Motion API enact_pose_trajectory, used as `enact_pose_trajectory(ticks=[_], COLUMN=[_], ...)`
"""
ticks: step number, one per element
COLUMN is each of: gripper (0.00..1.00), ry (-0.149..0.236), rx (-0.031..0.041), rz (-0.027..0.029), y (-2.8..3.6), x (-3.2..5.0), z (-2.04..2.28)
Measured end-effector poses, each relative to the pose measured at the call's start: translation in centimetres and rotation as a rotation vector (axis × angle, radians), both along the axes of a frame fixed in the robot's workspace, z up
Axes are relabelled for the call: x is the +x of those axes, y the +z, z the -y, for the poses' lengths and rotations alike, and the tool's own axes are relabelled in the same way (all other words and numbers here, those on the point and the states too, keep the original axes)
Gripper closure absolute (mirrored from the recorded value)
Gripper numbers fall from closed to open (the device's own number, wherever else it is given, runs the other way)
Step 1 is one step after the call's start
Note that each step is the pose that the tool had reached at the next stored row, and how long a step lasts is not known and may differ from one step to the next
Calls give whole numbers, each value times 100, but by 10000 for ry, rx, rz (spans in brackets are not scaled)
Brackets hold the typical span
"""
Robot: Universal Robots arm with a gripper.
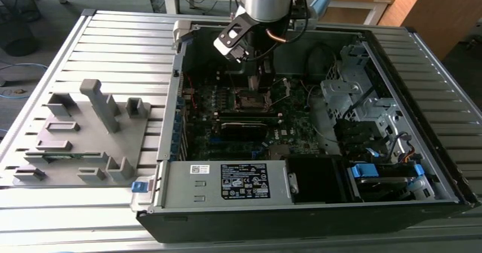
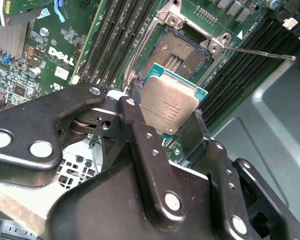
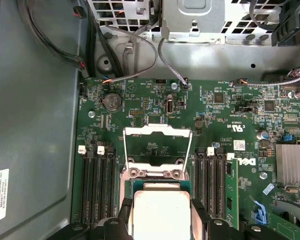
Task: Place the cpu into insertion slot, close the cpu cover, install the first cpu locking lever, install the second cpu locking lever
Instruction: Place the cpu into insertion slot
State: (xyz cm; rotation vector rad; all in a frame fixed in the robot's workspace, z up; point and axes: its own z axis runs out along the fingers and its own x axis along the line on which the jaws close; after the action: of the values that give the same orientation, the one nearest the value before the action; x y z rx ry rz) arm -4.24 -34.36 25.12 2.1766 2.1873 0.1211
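My gripper [image 2: 166, 122] is shut on the cpu [image 2: 170, 100], a square chip with a dull silvery top and green edge, its black fingers [image 2: 132, 115] pinching two opposite sides. The chip hangs tilted just above the insertion slot [image 2: 177, 55], whose dark contact field lies bare inside a metal rim. In the first wrist view the cpu [image 3: 160, 212] covers most of the socket, and the cpu cover [image 3: 157, 131] stands flipped open beyond it. A thin locking lever [image 2: 260, 52] sticks out sideways, unlatched. In the exterior view the gripper [image 1: 254, 82] hovers over the socket [image 1: 251, 99] inside the case.
Long black memory slots [image 2: 115, 45] flank the socket on both sides. A finned heat sink [image 3: 292, 165], cables [image 3: 140, 50] and a drive cage [image 1: 354, 89] crowd the case. A grey fixture block [image 1: 83, 134] stands on the slatted table at the exterior view's left.
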Motion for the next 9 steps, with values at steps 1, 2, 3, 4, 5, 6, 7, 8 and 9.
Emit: enact_pose_trajectory(ticks=[1, 2, 3, 4, 5, 6, 7, 8, 9], gripper=[46, 46, 46, 46, 46, 46, 46, 46, 46], ry=[0, 1, 1, 0, 0, 0, 0, 1, 1], rx=[-1, -1, -1, -1, 0, -1, -1, -2, -5], rz=[4, 5, 6, 6, 6, 6, 6, 5, 4], y=[-9, -17, -23, -29, -36, -43, -49, -49, -49], x=[-7, -21, -36, -48, -58, -64, -66, -66, -66], z=[0, 0, 0, 0, 0, 0, 0, 0, 1])
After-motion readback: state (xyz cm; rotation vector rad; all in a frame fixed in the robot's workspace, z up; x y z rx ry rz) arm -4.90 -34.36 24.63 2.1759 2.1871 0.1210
